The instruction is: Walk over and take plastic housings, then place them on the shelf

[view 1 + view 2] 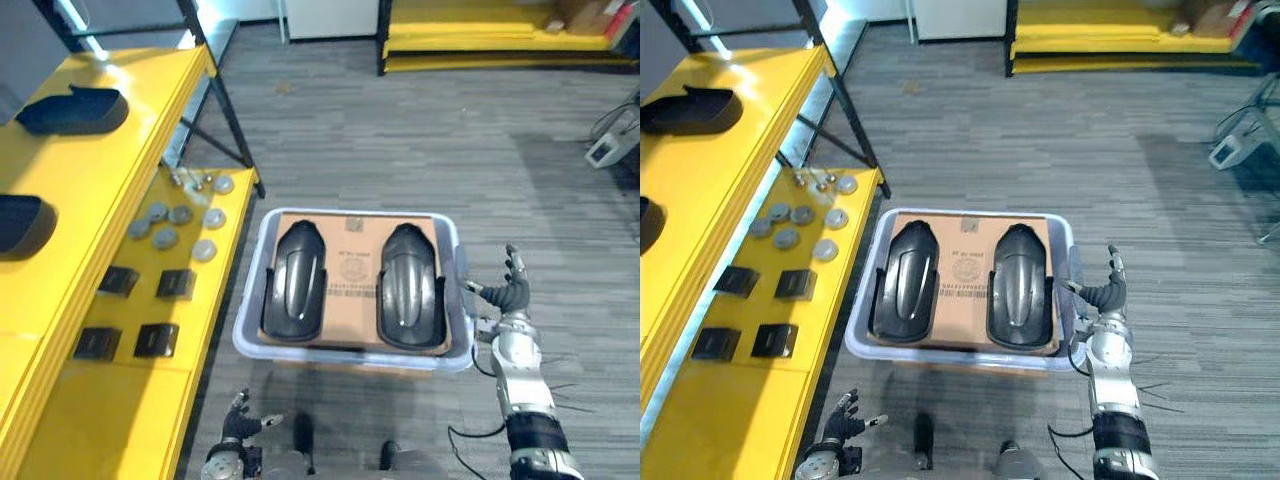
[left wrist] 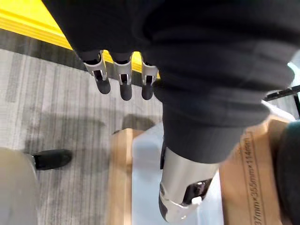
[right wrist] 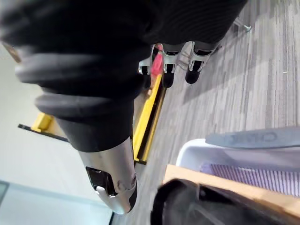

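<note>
Fingers (image 2: 124, 86) of the left hand (image 1: 238, 422) are straight and loosely spread, holding nothing. The hand hangs low at the robot's near left, short of the tub's (image 1: 252, 345) near corner. The right hand (image 1: 512, 292) is raised just beside the tub's right wall. Its fingers (image 3: 193, 72) are also relaxed and apart, empty. I cannot tell whether its thumb touches the rim.

In the tub, on a sheet of cardboard (image 1: 352, 262), lie two dark housings side by side. The left housing (image 1: 295, 282) and the right housing (image 1: 408, 288) are apart, with a strip of cardboard between them. Each has its long axis running straight away from the robot, its narrower rounded end at the far side and its domed back seemingly up.

The right hand is nearer. The right housing lies to its left, across the rim, so a reach would go sideways over the wall and close across the housing's short width. The left hand would have to rise and go forward to its housing.

The yellow shelf (image 1: 95, 215) runs along the robot's left. It carries black blocks (image 1: 157, 340), grey discs (image 1: 165, 238), and further off two more dark housings (image 1: 72, 110).
</note>
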